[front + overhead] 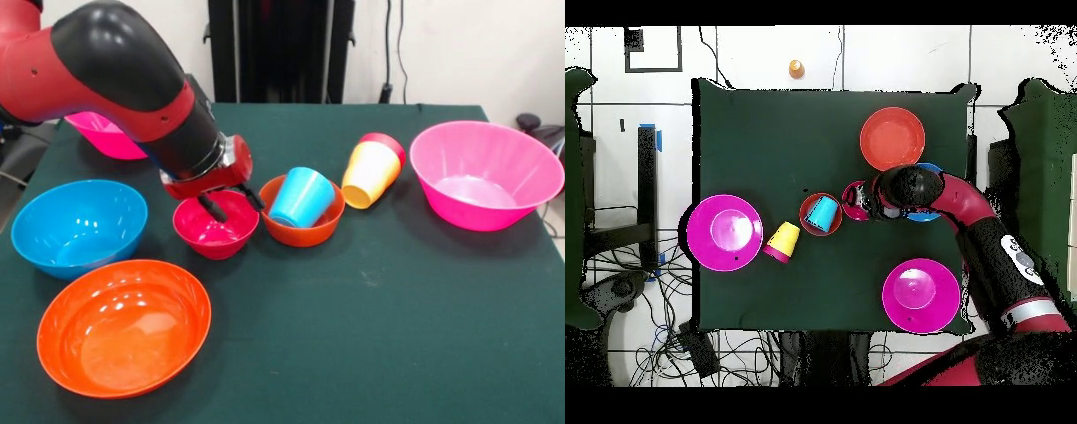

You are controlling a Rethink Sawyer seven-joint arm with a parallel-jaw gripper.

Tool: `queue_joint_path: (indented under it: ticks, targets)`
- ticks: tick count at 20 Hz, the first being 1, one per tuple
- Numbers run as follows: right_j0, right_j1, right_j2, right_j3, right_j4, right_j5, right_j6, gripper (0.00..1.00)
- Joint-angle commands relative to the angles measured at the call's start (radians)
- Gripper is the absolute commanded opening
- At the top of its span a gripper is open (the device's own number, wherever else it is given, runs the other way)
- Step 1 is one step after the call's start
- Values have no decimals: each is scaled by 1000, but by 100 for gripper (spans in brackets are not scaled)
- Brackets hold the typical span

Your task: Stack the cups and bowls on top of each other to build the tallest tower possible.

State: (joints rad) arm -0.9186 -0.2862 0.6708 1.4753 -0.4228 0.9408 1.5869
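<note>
Showing no readable writing: blue cup (301, 197) tilted in small orange bowl (303, 231).

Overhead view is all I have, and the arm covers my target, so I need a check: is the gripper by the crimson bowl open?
Observer: Yes. From the front the gripper is open, holding nothing, with one finger over the crimson bowl.
Operator: And the blue bowl under the arm?
Observer: The blue bowl stands upright and empty.
Operator: How does the blue cup sit?
Observer: The blue cup leans tilted in the small orange bowl.
</note>
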Motion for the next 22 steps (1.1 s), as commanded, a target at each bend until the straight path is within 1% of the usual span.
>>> queue_joint_path:
  ticks: [1, 7, 9, 11, 14, 15, 17, 19, 22]
  targets:
    - [-19, 22, 118, 69, 38, 81, -257, 100]
    - [-36, 44, 156, 84, 33, 78, -261, 100]
    - [-40, 46, 161, 87, 23, 77, -260, 100]
    - [-40, 33, 158, 93, 3, 71, -251, 100]
    - [8, -55, 74, 67, -94, 36, -179, 100]
    - [18, -83, 54, 69, -111, 40, -163, 100]
    - [42, -135, 21, 75, -129, 61, -120, 100]
    - [67, -205, -10, 94, -140, 72, -64, 100]
    - [119, -330, -58, 95, -133, 153, 2, 100]
